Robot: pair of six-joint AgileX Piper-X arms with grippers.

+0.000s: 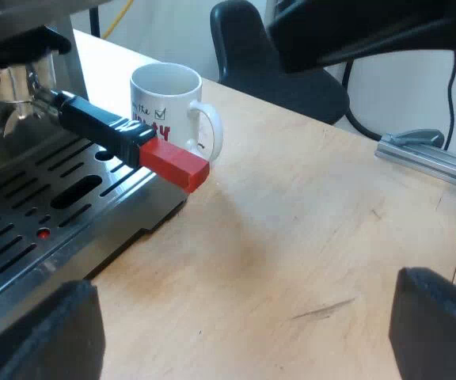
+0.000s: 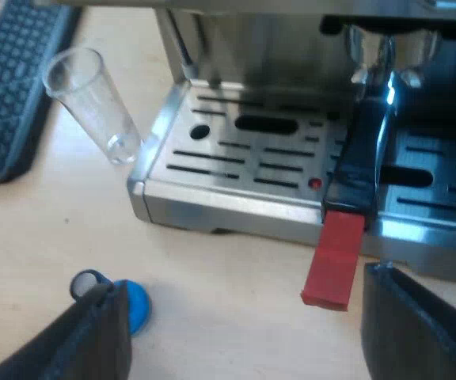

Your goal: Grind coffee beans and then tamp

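The metal holder [image 1: 22, 87] is locked into the espresso machine's front [image 1: 22, 198]. Its dark handle [image 1: 105, 127] sticks out over the drip tray and ends in red [image 1: 174, 165]. My left gripper [image 1: 244, 340] is open over bare wood, a short way from the red end, with nothing between its fingers [image 1: 438, 324]. My right gripper [image 2: 252, 340] is open too, just before the handle's red end [image 2: 335, 265] and the drip tray [image 2: 236, 158]. A blue tamper [image 2: 129, 305] lies on the table beside one right finger [image 2: 93, 336].
A white mug [image 1: 171, 99] with red lettering stands beside the machine, behind the handle. A clear measuring glass [image 2: 93, 103] stands at the tray's corner, with a keyboard [image 2: 10, 87] beyond it. A dark chair [image 1: 267, 59], a metal rail [image 1: 426, 154] and a dark blurred shape [image 1: 370, 32] lie beyond the left gripper.
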